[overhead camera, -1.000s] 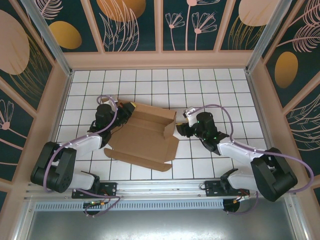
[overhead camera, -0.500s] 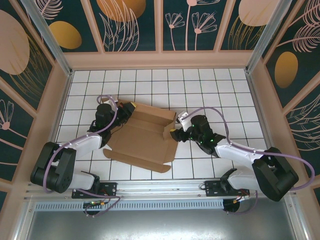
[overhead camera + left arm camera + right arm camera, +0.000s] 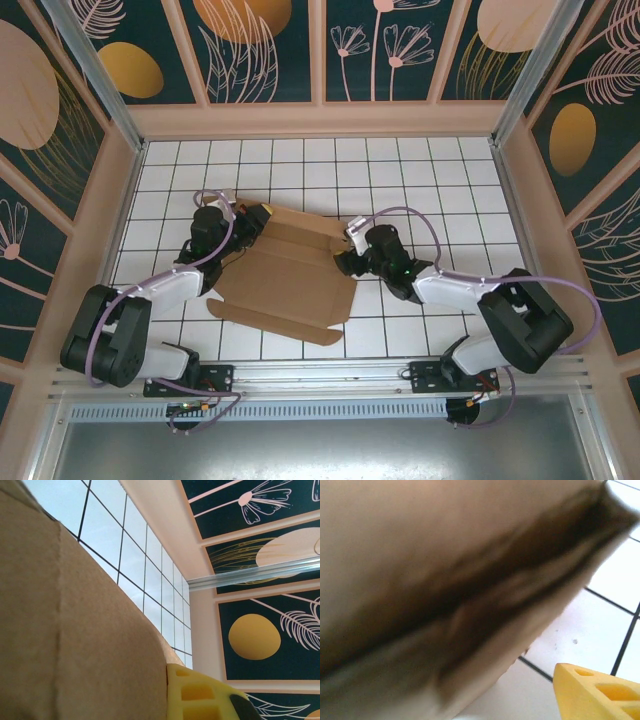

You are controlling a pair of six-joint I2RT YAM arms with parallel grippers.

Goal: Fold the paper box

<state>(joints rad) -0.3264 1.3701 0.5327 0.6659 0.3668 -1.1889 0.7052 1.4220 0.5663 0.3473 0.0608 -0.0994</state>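
— Left gripper (image 3: 252, 218): how did it stand?
— Jaws together, clamped on the far-left edge of the paper box (image 3: 285, 280), as seen from the overhead camera.
— And the right gripper (image 3: 342, 264)?
— It was at the box's right edge. Its jaws were partly open, though cardboard and the wrist hid them from above.
— Where did the box lie?
— On the white tiled table (image 3: 400, 180) between the two arms, left of centre. It was partly folded, its far side raised and its near flap flat on the tiles.
— The count?
— One box, two arms, two grippers and two purple cables (image 3: 405, 213), one along each arm.
— What did the views add?
— The overhead camera gave the box's whole outline and both arms. The left wrist camera showed a creased brown panel just beside one yellow finger (image 3: 197, 695), with an aluminium rail (image 3: 250, 575) and leaf-patterned wall panels (image 3: 260, 635) beyond. The right wrist camera showed a blurred cardboard edge, close up, and one yellow fingertip (image 3: 600, 692) low right over the tiles.
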